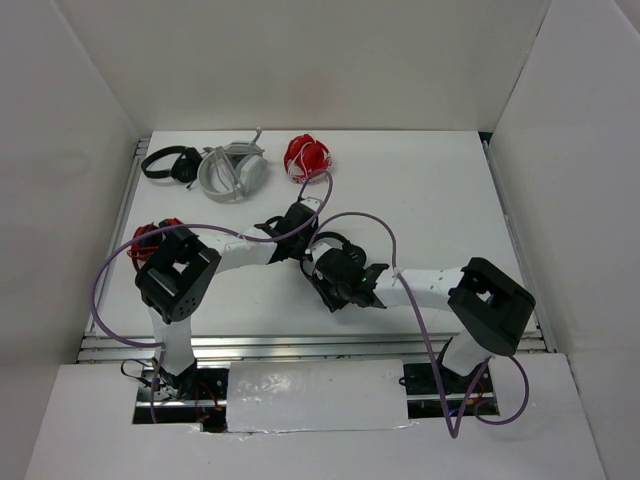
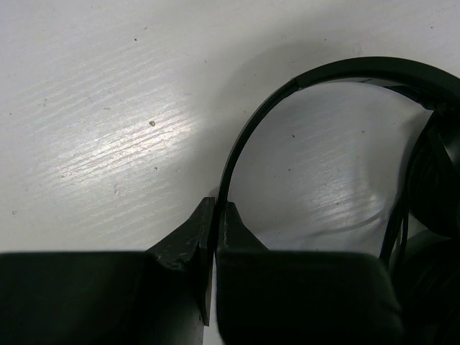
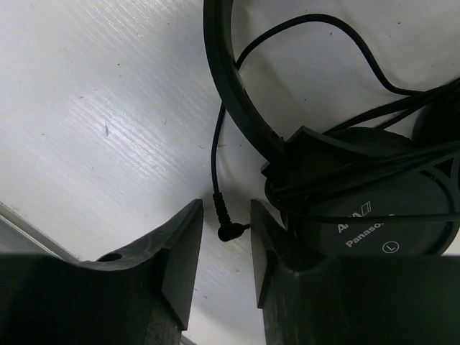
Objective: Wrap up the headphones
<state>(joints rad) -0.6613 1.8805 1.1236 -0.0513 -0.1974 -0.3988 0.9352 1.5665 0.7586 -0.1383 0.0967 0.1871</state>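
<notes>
Black headphones lie on the white table; left gripper, at their 10 o'clock, pinches the headband; right gripper, at 5 o'clock, gapes around the cable plug

White table. Back left: black headphones, grey-white headphones just beside; red bundle near. Centre: small black headphones. Left edge: second red item, partly hidden.
</notes>
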